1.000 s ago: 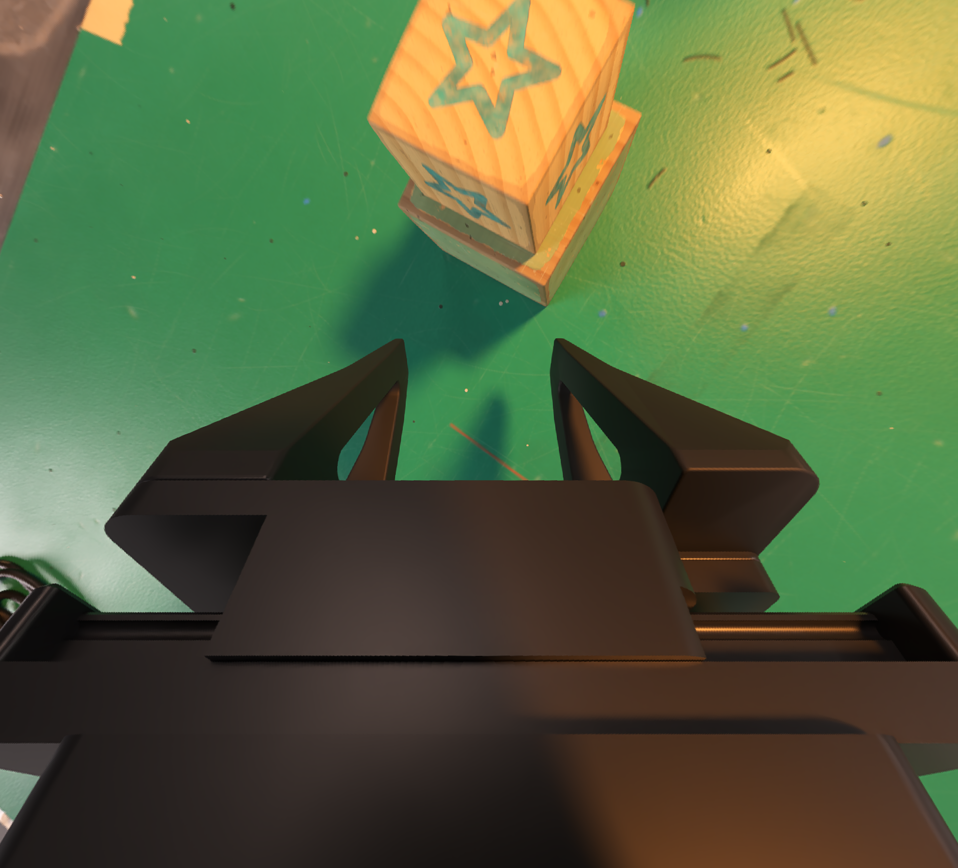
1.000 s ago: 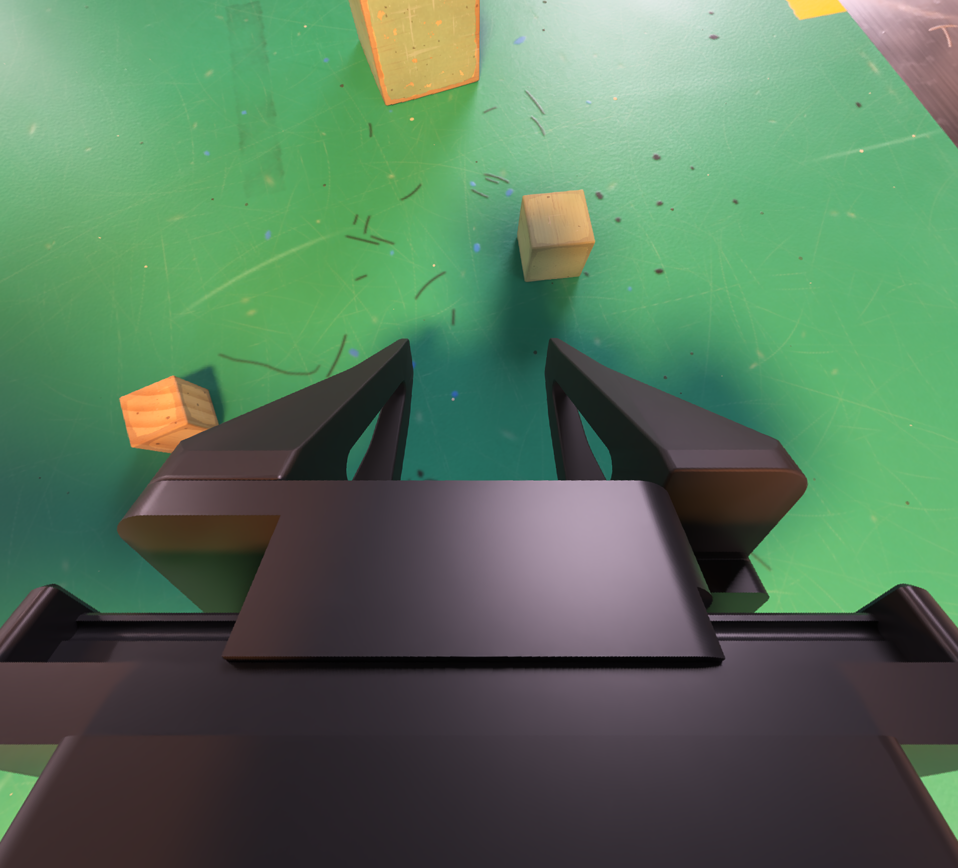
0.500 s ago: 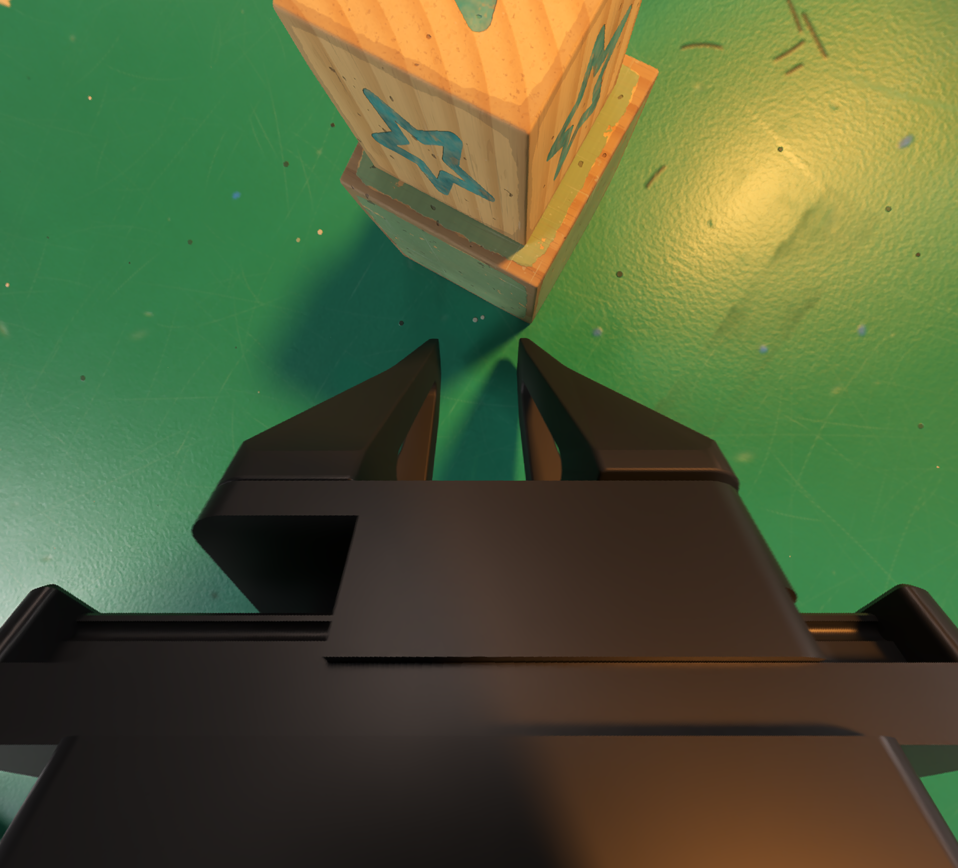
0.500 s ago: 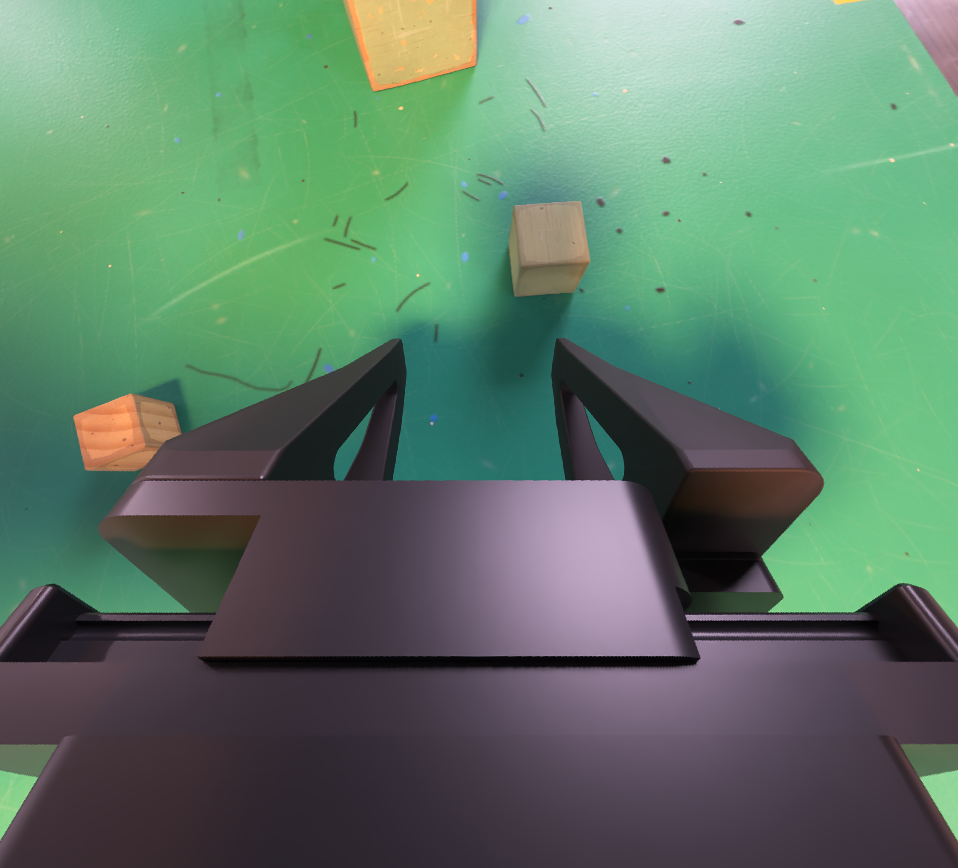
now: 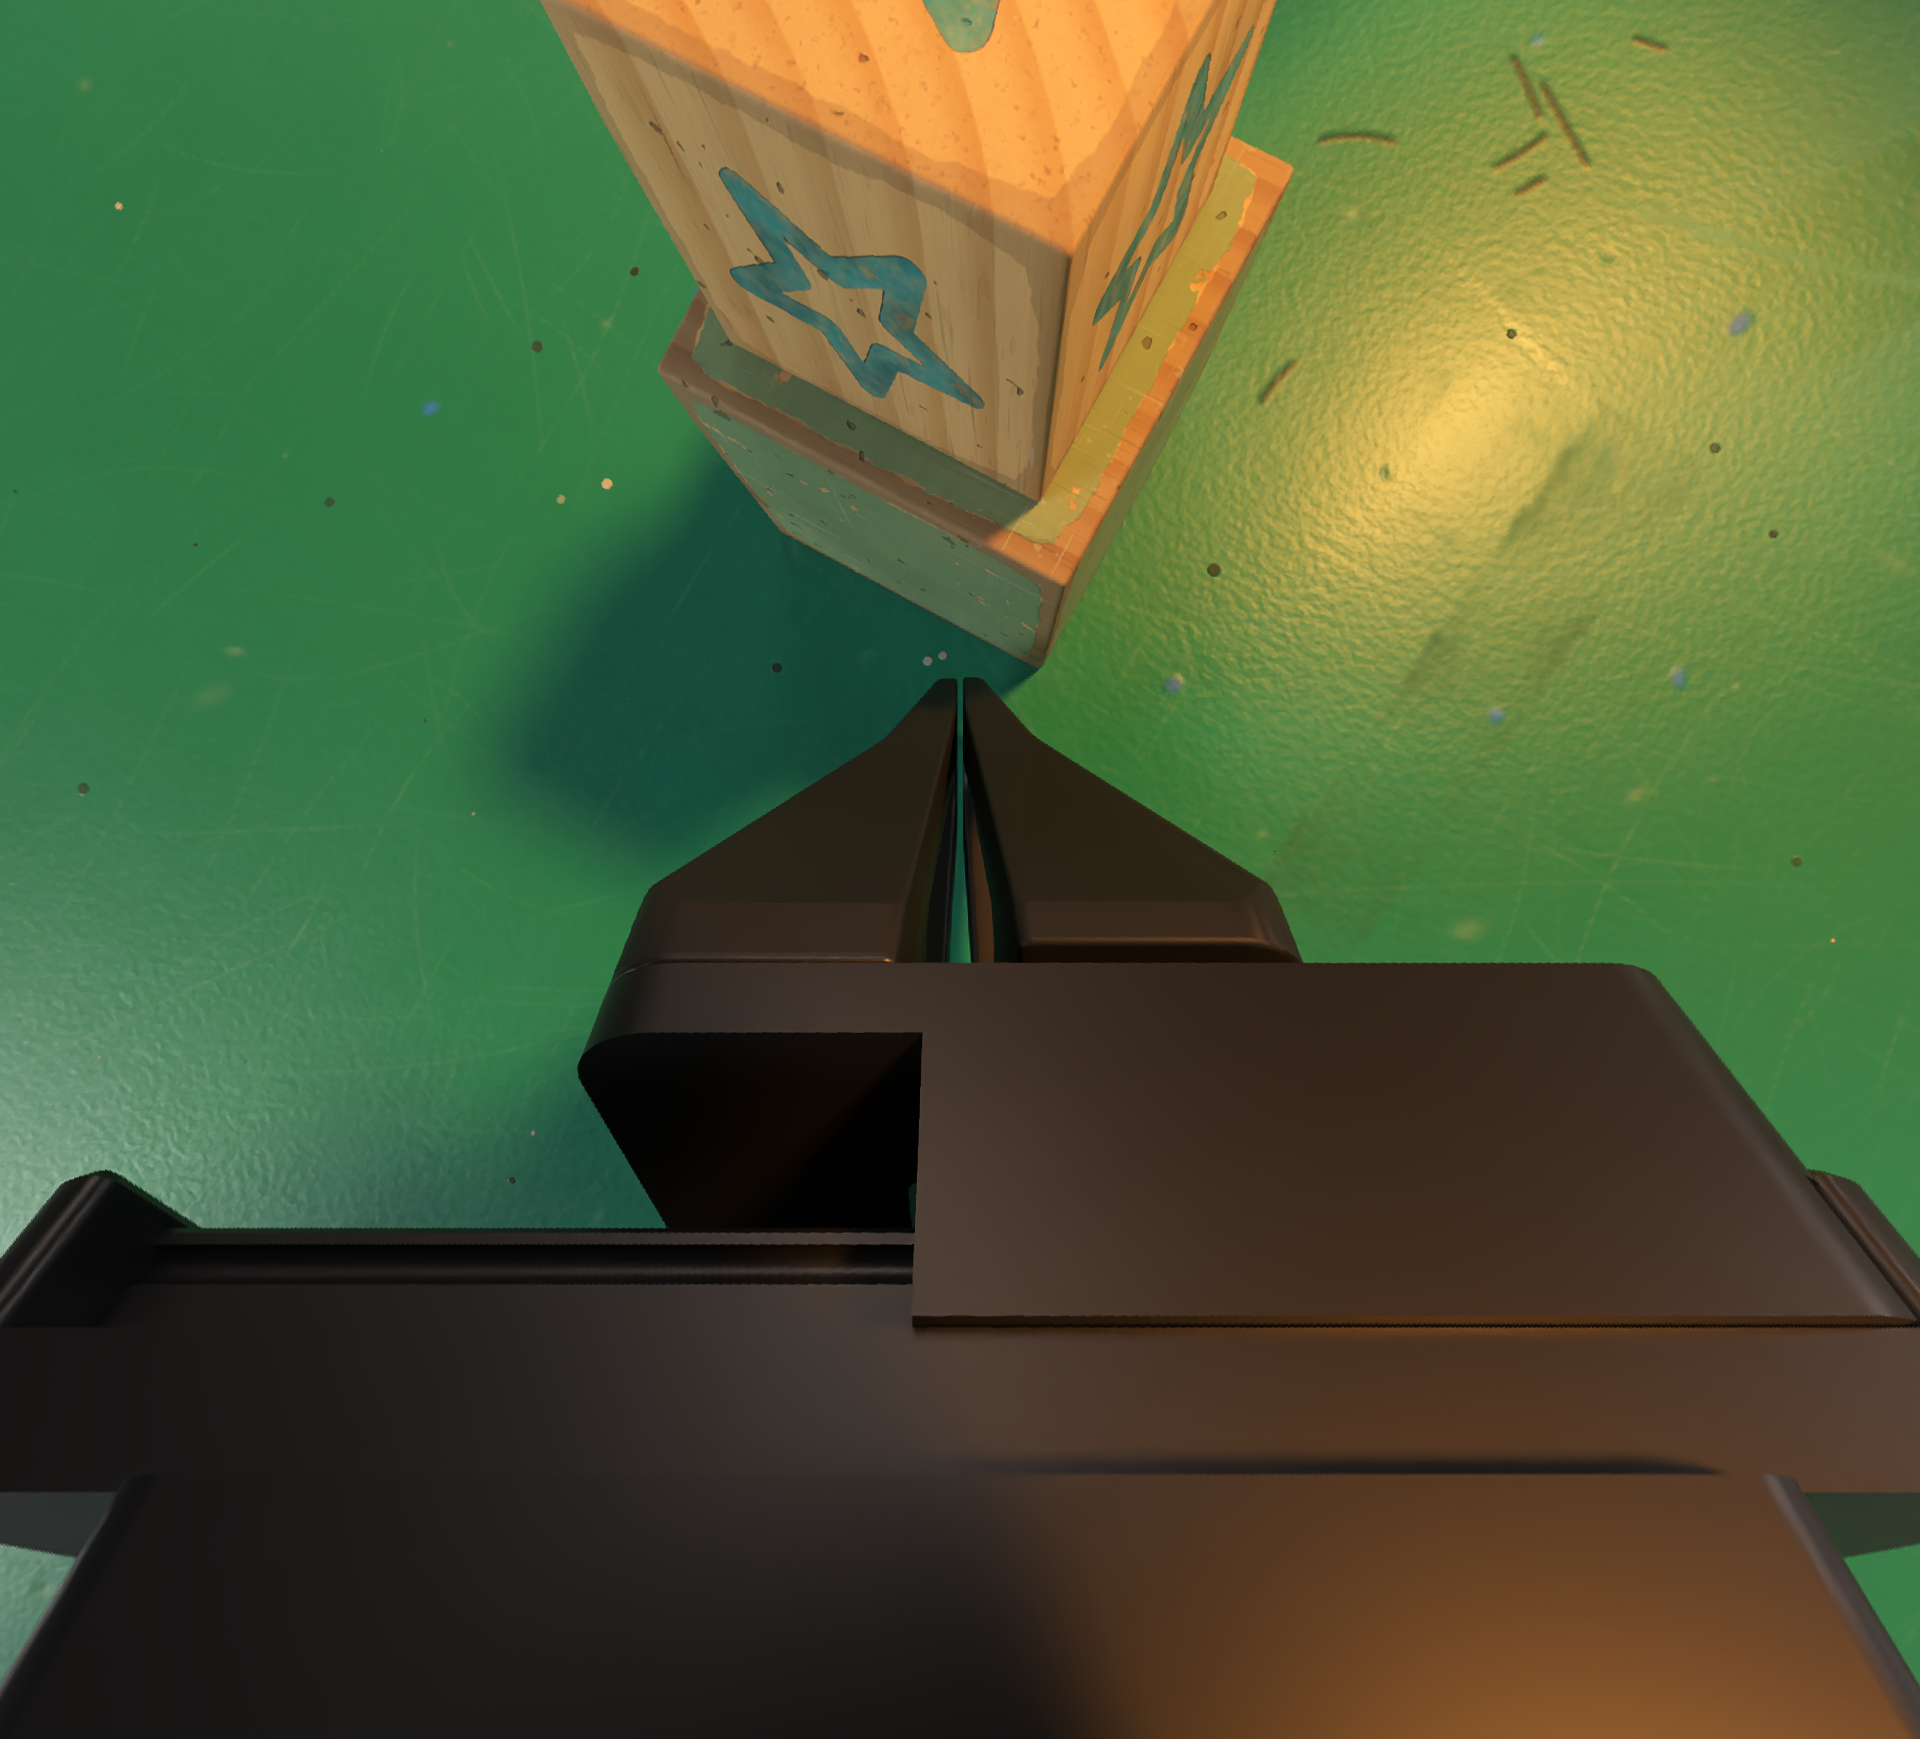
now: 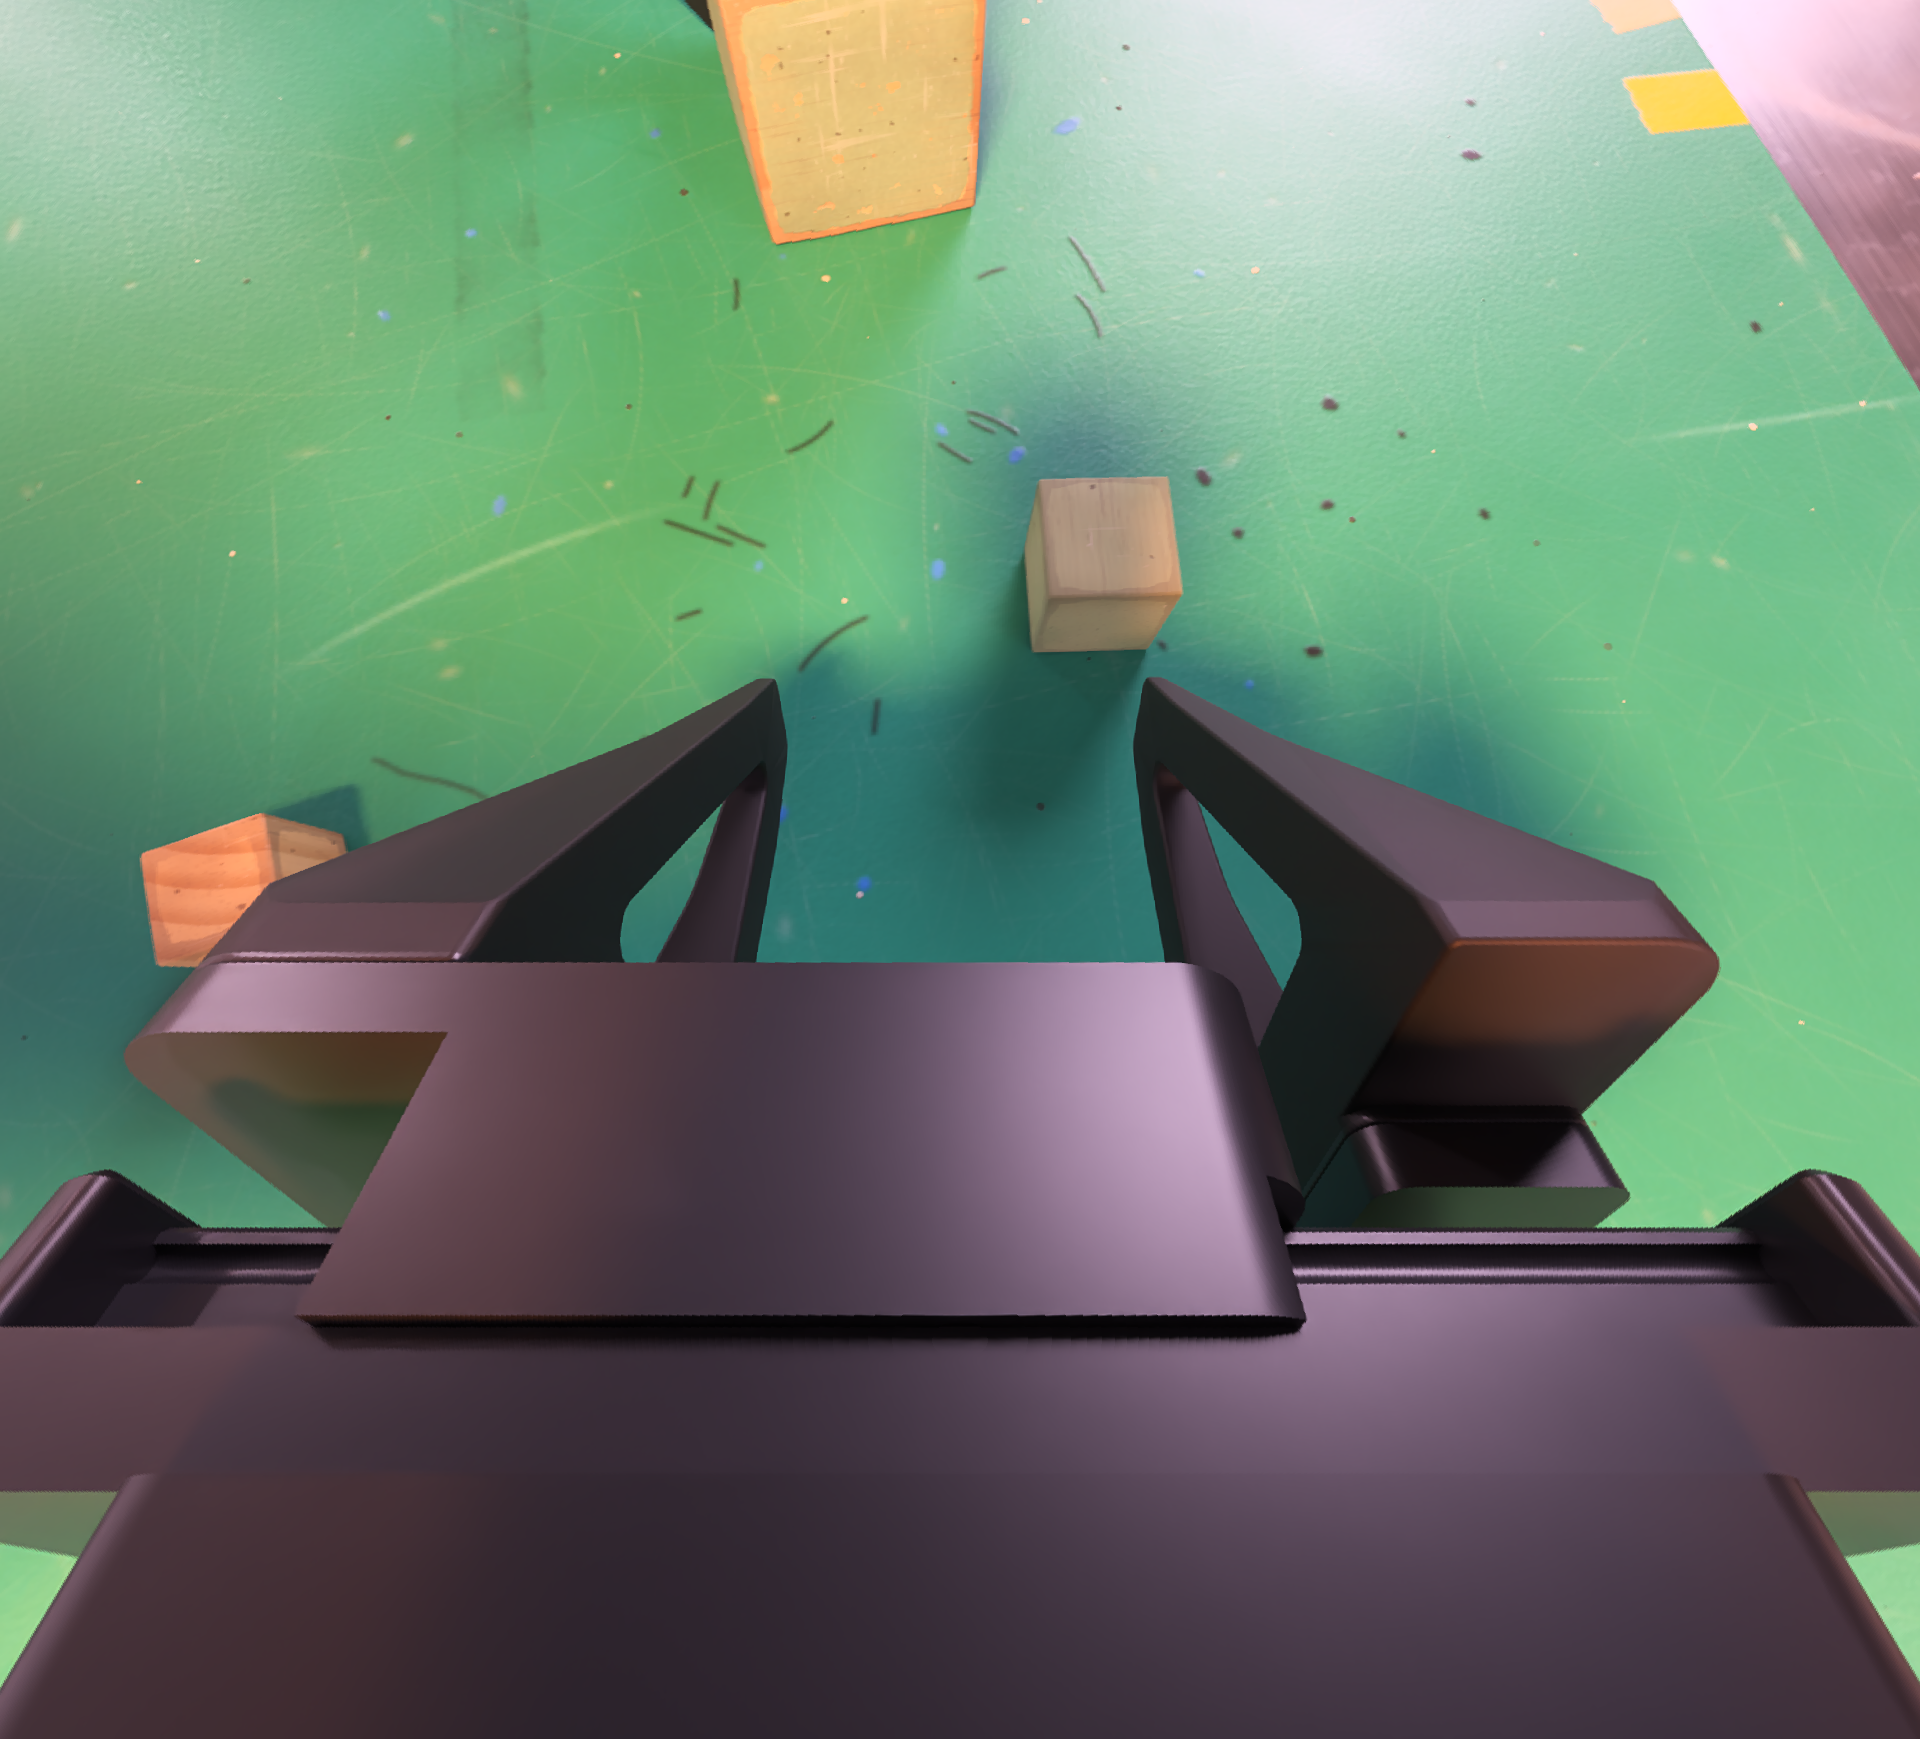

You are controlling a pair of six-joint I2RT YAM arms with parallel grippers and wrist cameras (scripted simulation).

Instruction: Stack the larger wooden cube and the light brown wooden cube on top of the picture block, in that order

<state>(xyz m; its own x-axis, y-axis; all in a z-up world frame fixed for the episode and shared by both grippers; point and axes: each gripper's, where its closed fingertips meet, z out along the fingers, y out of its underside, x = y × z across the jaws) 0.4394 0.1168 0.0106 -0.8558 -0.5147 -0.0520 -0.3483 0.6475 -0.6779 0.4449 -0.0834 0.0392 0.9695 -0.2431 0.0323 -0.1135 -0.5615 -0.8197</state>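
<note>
— Where's the light brown wooden cube (image 6: 1103, 562) now?

— On the green mat (image 6: 1558, 650), just right of centre in the right wrist view, alone, nothing touching it. It sits just above the tips of the right gripper (image 6: 958, 702) in the frame and leans toward the right-hand finger rather than the middle of the gap.

— And the gripper?

— Spread wide, holding nothing. I'd say it's lining up for the pick; the next move calls for a small shift to the right so the cube falls between the fingers, then down and a squeeze.

— The first cube is done?

— Looks so. The larger wooden cube (image 5: 914, 131), the one with blue stars, stands on the picture block (image 5: 935, 536) in the upper middle of the left wrist view, turned a bit so a strip of the block's top shows at the right. The same stack is at the top of the right wrist view.

— The left gripper (image 5: 958, 687)?

— Fingers pressed together, empty, tips just below the block's lower corner; whether they touch it I can't tell.

— Anything else?

— An orange cube (image 6: 223, 884) at the lower left, half behind the right gripper's left finger. It shouldn't be mistaken for the paler one
</note>
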